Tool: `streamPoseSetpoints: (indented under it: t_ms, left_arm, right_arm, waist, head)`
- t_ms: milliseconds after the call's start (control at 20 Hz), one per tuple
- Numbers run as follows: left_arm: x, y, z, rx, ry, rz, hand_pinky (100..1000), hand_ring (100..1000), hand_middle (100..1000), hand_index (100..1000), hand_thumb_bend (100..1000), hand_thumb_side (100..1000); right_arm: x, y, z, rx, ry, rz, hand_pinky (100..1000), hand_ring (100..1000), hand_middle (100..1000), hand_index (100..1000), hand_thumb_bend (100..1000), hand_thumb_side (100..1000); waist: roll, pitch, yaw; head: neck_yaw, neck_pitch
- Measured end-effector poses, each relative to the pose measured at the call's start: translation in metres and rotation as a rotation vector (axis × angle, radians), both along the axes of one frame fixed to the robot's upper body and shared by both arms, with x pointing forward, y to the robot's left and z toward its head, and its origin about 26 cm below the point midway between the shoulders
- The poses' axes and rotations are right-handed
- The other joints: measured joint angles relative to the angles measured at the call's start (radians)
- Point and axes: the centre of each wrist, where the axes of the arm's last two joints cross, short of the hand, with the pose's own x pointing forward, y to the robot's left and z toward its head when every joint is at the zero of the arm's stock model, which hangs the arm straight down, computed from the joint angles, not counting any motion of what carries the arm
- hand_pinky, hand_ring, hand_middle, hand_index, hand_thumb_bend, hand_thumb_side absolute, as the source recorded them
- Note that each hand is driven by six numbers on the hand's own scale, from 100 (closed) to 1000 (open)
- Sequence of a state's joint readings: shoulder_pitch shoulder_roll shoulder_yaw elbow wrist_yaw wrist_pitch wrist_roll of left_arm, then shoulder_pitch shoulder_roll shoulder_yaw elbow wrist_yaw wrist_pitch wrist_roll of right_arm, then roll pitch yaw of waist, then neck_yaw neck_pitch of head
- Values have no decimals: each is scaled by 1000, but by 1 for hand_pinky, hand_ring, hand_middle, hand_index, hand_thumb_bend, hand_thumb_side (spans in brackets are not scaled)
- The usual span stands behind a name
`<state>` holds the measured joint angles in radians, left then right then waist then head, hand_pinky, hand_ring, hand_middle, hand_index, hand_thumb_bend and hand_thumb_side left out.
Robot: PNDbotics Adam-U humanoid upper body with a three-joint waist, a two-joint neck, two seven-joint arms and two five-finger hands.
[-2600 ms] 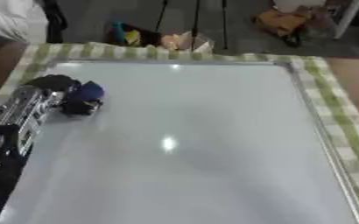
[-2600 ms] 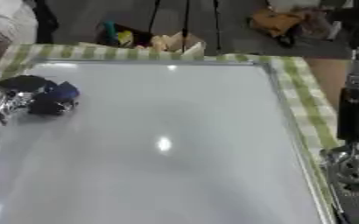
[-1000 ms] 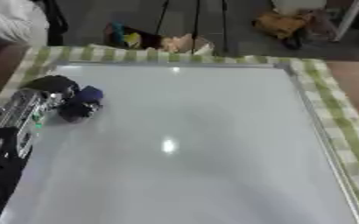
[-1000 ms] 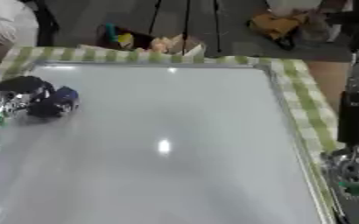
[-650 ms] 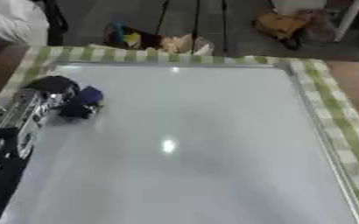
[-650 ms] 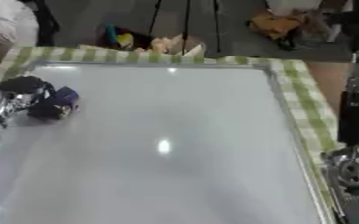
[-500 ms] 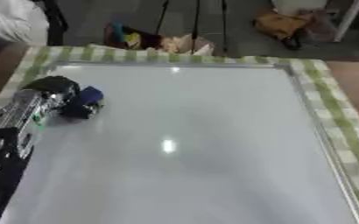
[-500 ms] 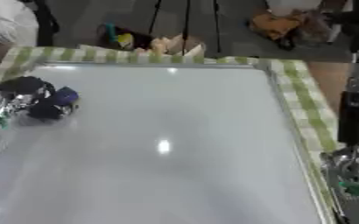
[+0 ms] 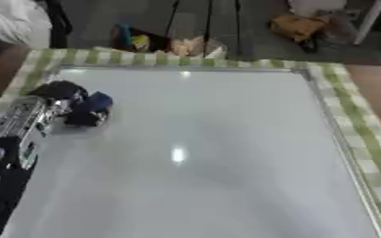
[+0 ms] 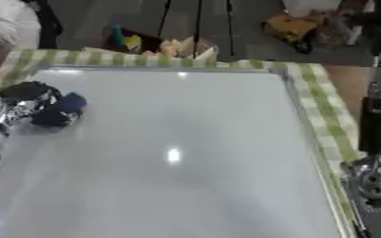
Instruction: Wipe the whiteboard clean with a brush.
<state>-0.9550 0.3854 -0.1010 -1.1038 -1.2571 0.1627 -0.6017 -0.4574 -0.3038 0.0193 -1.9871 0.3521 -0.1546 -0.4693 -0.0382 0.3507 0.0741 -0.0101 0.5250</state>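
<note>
The whiteboard [image 9: 218, 158] lies flat and fills most of the table, its surface plain with a light glare in the middle. At its upper left my left hand [image 9: 54, 92] is shut on a dark blue brush [image 9: 91, 108], which rests on the board. My left forearm [image 9: 15, 135] runs down the board's left edge. My right hand [image 10: 373, 122] shows only in the right eye view, at the right edge off the board, upright with straight fingers and holding nothing.
A green checked cloth [image 9: 350, 107] lies under the board and shows along its far and right sides. Beyond the far edge, on the floor, stand tripod legs [image 9: 195, 23] and bags [image 9: 298, 27]. A person's white sleeve [image 9: 11, 21] is at the upper left.
</note>
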Motion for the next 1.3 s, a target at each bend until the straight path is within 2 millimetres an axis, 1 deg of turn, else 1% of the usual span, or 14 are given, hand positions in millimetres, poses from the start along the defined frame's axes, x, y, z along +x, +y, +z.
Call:
streamPoseSetpoints:
  t_ms: [600,900,1100,1300]
  left_arm:
    - [-4,-15,-2,135,18,-80,277,465,443,663,105,750]
    - [-2,-18,-3,194,-13,-66,271,459,432,645,100,725]
    - [0,-19,-6,205,-34,-49,265,455,428,641,100,743]
    - [2,-17,-7,180,-43,-23,258,451,423,638,100,746]
  right_arm:
    - [0,0,0,4,-3,0,848,924,655,858,100,1000]
    - [0,0,0,4,-4,1,848,924,655,858,100,1000]
    - [0,0,0,4,-4,1,847,924,655,858,100,1000]
    - [0,0,0,4,-4,1,847,924,655,858,100,1000]
  waist:
    - [5,0,0]
    - [6,0,-1]
    - [6,-1,-1]
    - [6,-1,-1]
  head:
    - [1,0]
    - [4,0]
    - [4,0]
    - [4,0]
